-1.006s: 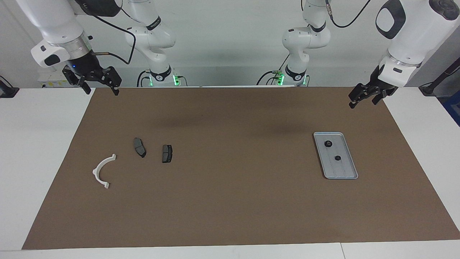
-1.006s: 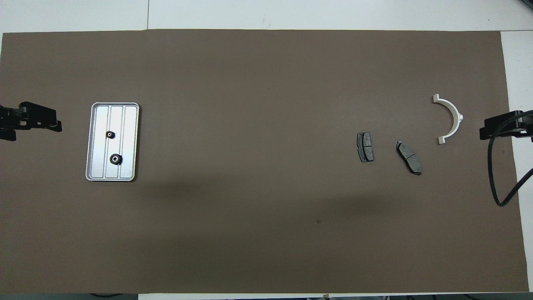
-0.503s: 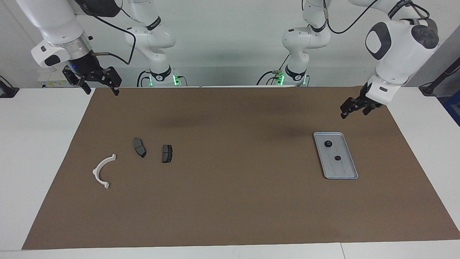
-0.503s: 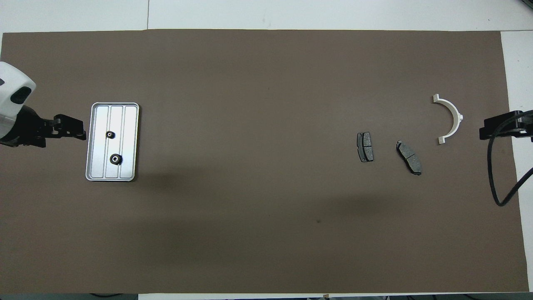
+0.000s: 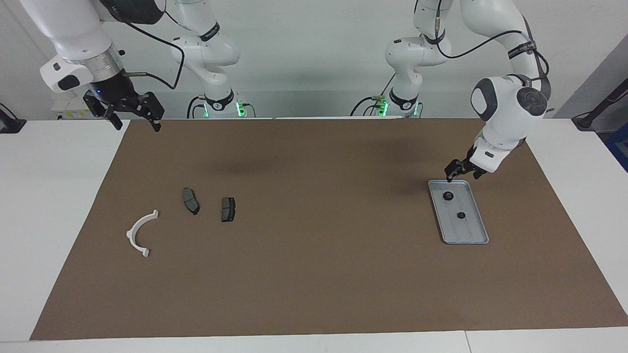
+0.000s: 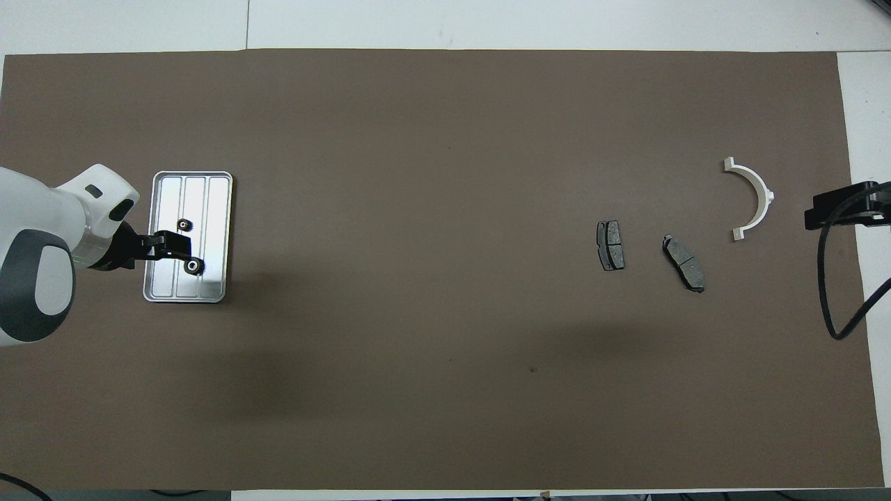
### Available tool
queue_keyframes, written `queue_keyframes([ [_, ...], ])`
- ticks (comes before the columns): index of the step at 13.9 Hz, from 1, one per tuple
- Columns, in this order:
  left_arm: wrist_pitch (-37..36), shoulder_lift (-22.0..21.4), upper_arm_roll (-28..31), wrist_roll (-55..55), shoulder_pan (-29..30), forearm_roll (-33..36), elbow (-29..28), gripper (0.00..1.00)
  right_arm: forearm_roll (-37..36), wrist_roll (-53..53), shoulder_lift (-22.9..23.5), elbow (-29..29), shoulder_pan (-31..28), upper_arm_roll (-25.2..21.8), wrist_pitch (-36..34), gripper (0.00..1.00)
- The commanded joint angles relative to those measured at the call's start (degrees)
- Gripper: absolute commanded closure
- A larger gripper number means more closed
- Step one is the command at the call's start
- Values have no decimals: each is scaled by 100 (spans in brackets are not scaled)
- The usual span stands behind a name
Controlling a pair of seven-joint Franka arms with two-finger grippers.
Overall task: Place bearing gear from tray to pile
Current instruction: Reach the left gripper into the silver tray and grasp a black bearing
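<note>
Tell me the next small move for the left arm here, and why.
Probably lower the left tool onto the nearer gear and close. It hangs over the robots' end of the tray, holding nothing, and both gears, including the farther gear, lie in the tray. The right tool waits, open, above the table edge.
</note>
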Motion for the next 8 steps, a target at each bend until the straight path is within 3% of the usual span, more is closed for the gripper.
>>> queue_keyframes([
  [1, 413, 158, 18, -3, -32, 21, -190, 8, 4, -143, -37, -105, -103, 43, 120, 0],
  [8, 1090, 712, 18, -91, -23, 21, -392, 8, 4, -117, -37, -105, -94, 43, 129, 0],
])
